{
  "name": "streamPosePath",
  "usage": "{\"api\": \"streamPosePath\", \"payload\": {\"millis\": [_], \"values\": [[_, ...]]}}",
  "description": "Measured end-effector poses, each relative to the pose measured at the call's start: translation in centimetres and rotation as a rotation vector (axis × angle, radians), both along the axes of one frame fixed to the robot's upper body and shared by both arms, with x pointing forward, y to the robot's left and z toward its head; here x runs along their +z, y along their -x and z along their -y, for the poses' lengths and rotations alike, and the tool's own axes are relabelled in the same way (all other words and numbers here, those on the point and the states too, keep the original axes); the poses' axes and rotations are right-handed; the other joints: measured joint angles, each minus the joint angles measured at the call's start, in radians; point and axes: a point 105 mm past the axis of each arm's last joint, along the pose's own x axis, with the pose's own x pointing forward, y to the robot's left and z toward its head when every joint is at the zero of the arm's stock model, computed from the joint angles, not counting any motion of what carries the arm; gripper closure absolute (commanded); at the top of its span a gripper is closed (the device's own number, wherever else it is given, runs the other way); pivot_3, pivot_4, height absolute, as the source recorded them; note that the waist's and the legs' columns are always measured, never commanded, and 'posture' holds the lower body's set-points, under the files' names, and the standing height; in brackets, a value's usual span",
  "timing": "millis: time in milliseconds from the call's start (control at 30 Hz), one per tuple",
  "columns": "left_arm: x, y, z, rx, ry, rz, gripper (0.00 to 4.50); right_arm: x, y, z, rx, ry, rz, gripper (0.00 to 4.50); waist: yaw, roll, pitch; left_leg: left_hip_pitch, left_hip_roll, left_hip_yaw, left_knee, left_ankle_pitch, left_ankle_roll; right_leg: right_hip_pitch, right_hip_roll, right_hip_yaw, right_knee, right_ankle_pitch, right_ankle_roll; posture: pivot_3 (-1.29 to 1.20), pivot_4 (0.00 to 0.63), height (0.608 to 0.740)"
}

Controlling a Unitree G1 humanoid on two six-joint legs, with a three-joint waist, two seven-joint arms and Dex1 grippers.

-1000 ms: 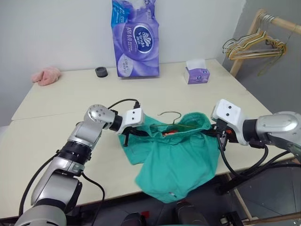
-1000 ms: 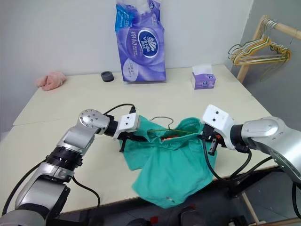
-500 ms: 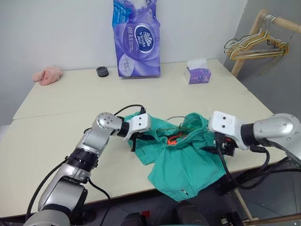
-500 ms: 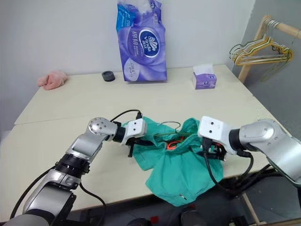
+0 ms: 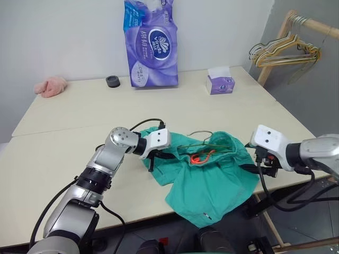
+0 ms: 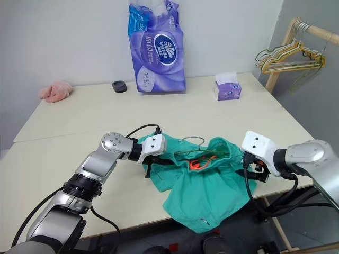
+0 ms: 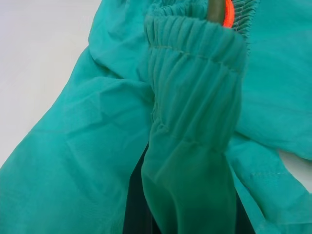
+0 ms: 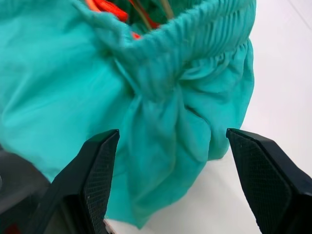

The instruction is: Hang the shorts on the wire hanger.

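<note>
The shorts (image 5: pixel 209 174) lie bunched at the table's (image 5: pixel 63 127) near edge, one leg drooping over it, with the wire hanger (image 5: pixel 204 144) threaded along the waistband, its long axis running between the arms. The left gripper (image 5: pixel 152 159) is clamped on the waistband's left end. The right gripper (image 8: pixel 170 161) hangs with fingers spread just off the right end, the nearer one to regrip there.

Shorts (image 5: pixel 212 174) on table (image 5: pixel 63 137) edge (hanger (image 5: pixel 204 144) inside).

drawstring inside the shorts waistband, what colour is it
Bright orange, clearest in the left eye view, lying inside the teal-green shorts.
</note>
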Motion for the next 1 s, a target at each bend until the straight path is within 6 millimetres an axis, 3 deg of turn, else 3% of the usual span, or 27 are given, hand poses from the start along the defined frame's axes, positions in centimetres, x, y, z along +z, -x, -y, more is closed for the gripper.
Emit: {"api": "streamPosePath", "payload": {"millis": [300,433,700,767,800,867,1000], "values": [[0.3,0.1,0.2,-0.008,0.005,0.010,4.50,-2.1,-2.5,0.0,0.044,0.075,-0.015,0.76,0.001,0.000,0.000,0.000,0.000,-0.001,0.000,0.000,0.000,0.000,0.000,-0.001,0.000,0.000,0.000,-0.22,0.036,0.740],[0.4,0.1,0.1,0.000,0.009,0.004,4.50,-2.8,-3.0,-0.3,0.072,0.077,-0.037,1.65,0.001,0.000,0.000,0.000,0.000,-0.001,0.000,0.000,0.000,0.000,0.000,-0.001,0.001,0.000,0.000,-0.21,0.035,0.740],[0.6,0.0,-0.4,0.011,0.006,0.007,4.50,-3.3,-3.2,-0.6,0.094,0.079,-0.047,4.43,0.001,0.000,0.000,0.000,0.000,-0.001,0.000,0.000,0.000,0.000,0.000,-0.001,0.001,0.000,0.000,-0.21,0.037,0.740],[0.8,-0.3,-0.6,0.028,0.015,0.021,4.50,-3.4,-3.1,-0.9,0.109,0.080,-0.050,4.47,0.001,0.001,0.000,0.000,0.000,-0.001,0.000,0.000,0.000,0.000,0.000,-0.001,0.001,0.000,0.000,-0.21,0.037,0.740],[0.8,-0.3,-0.6,0.033,0.017,0.021,4.06,-3.4,-3.1,-0.9,0.109,0.082,-0.048,4.50,0.001,0.001,-0.001,0.000,0.000,-0.001,0.000,0.000,0.000,0.000,0.000,-0.001,0.001,0.000,0.000,-0.21,0.037,0.740],[0.8,-0.4,-0.6,0.049,0.036,0.007,3.70,-3.4,-3.1,-1.0,0.112,0.085,-0.048,4.50,0.001,0.001,0.000,0.000,0.000,-0.001,0.000,0.000,0.000,0.000,0.000,-0.001,0.001,0.000,0.000,-0.21,0.037,0.740],[2.5,-1.3,-0.9,0.101,0.140,-0.014,2.52,-3.2,-2.8,-1.3,0.129,0.078,-0.046,4.50,0.001,0.001,0.000,0.000,0.000,-0.001,0.000,0.000,0.000,0.000,0.000,-0.001,0.001,0.000,0.000,-0.21,0.037,0.740]]}}
